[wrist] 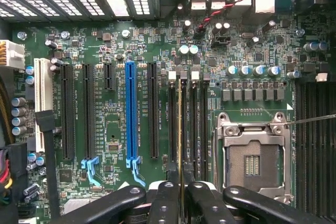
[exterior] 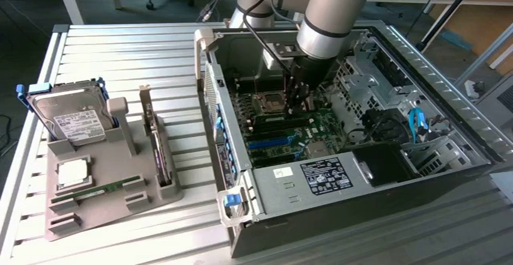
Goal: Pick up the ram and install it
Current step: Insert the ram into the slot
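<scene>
My end effector point(wrist: 182, 187) hangs inside the open dark metal computer case point(exterior: 321, 235), over the green motherboard point(wrist: 118, 129). Its fingers are closed to a narrow gap on the ram point(wrist: 182, 129), a long, thin green circuit-board stick that I see edge-on. The stick stands lengthwise along the second of four black memory slots point(wrist: 172, 124), beside the silver processor socket point(wrist: 252, 161). I judge the pick-up done and the install in hand. I cannot tell whether the stick's lower edge has entered the slot or sits just above it. Seating it calls for a straight downward push with the stick square to the slot; any tilt could jam it.
</scene>
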You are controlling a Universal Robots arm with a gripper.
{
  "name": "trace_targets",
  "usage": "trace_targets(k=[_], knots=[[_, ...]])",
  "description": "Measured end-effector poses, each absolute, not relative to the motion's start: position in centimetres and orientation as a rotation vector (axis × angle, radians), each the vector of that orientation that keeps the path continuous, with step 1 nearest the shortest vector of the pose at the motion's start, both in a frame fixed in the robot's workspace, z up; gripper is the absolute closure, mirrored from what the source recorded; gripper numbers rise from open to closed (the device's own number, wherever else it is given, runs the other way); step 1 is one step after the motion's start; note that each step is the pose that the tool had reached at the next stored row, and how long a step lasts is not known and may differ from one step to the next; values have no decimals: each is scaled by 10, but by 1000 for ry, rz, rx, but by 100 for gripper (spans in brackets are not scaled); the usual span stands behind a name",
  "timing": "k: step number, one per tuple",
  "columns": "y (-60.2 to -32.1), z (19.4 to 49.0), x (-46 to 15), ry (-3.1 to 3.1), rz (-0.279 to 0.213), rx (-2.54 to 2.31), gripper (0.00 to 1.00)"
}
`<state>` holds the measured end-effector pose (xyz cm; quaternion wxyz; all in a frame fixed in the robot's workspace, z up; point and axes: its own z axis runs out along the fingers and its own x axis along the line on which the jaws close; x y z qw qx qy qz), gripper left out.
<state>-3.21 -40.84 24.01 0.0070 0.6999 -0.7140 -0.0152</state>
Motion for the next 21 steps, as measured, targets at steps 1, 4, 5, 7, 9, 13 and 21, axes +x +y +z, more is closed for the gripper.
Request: trace_targets(k=[1, 4, 5, 7, 9, 13, 21], knots=[[-409, 239, -32, -2233, -47, 2189, 87], [-409, 237, -32, -2233, -47, 2189, 87], [-409, 237, -32, -2233, -47, 2189, 87], [-409, 237, -32, -2233, -47, 2189, 87], [-409, 236, -32, -2230, -40, 2186, 87], [-409, 236, -32, -2228, -36, 2184, 87], [-409, 234, -32, -2227, -33, 2183, 87]])
